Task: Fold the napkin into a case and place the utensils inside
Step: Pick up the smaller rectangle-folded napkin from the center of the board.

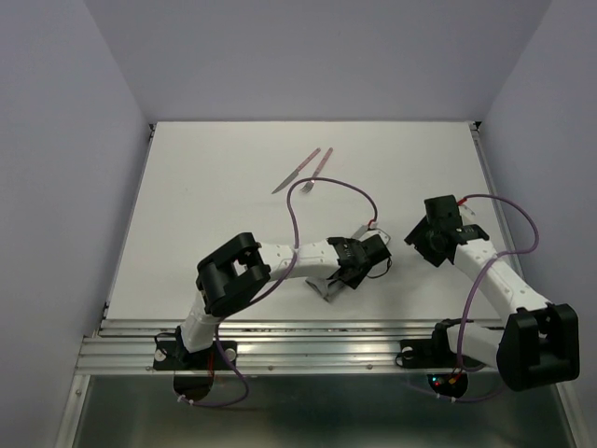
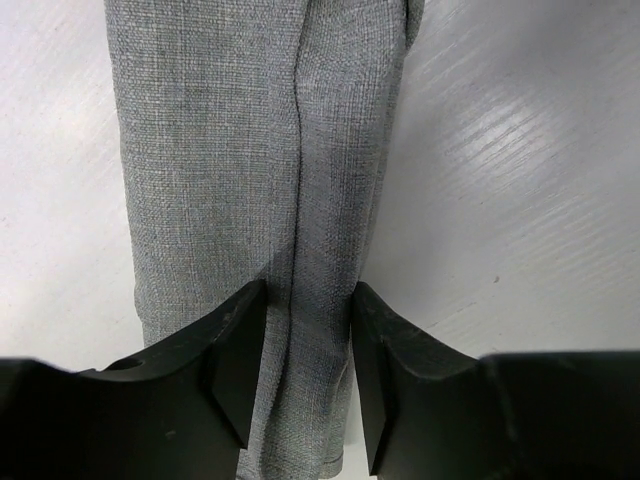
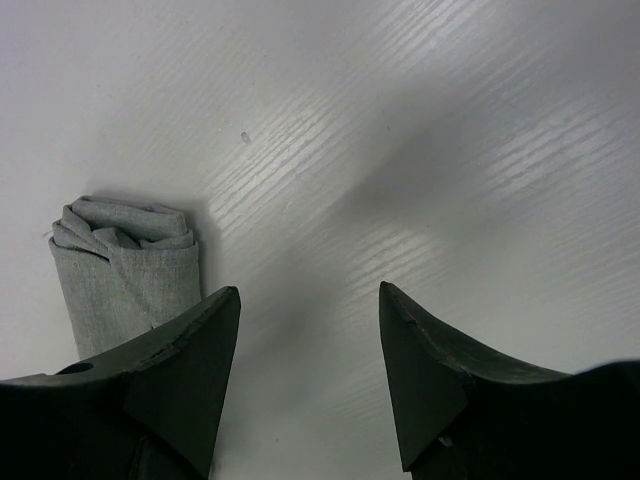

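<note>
Since the grey cloth is already a narrow, long strip, the folding looks largely done and loading it is what remains, as I judge it. The white table (image 1: 205, 233) carries everything. The left arm (image 1: 280, 259) reaches rightward across the near part of it, while the right arm (image 1: 499, 285) is bent back on its own side, apparently keeping out of the way.

The case (image 2: 230, 150) lies flat under the left wrist, a seam running along its length. In the right wrist view its far end shows several rolled layers, just beside that gripper's left finger. It sits toward the near middle of the table, probably so both arms can reach it.

The knife (image 1: 296, 172) and fork (image 1: 321, 166) lie side by side, almost parallel, well apart from the case at the far middle of the table and untouched.

The left gripper (image 2: 310, 320) straddles the cloth, one finger over the fabric and the other at its right edge, likely to pin or steady it. Its fingers stand a little apart, but I cannot tell whether they squeeze the cloth or merely rest on it. The right gripper (image 3: 310, 300) hangs over bare table, fingers spread wide and holding nothing.
</note>
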You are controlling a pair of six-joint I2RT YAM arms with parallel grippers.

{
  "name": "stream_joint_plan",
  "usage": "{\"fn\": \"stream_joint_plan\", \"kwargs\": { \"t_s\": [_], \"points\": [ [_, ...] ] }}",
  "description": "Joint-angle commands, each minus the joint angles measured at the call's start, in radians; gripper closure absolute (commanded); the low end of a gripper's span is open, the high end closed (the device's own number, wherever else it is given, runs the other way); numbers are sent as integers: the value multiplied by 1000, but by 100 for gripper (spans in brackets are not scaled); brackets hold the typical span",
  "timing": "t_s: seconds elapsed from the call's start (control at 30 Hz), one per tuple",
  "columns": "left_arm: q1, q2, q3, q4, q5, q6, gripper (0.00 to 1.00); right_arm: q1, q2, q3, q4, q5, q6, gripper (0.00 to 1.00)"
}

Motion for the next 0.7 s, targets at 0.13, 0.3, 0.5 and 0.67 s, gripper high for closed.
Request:
{"fn": "stream_joint_plan", "kwargs": {
  "t_s": [0.13, 0.3, 0.5, 0.67],
  "points": [
    [-12, 12, 53, -30, -85, 14, 53, -2, 9, -4, 36, -8, -8, 37],
    [-17, 19, 65, -43, -111, 15, 67, -2, 20, -6, 41, -10, -11, 37],
    [-18, 30, 82, -49, -97, 31, 89, -2, 29, 3, 47, -13, -15, 37],
    [-15, 33, 111, -66, -48, 67, 100, -2, 29, 2, 47, -16, -18, 37]
  ]
}}
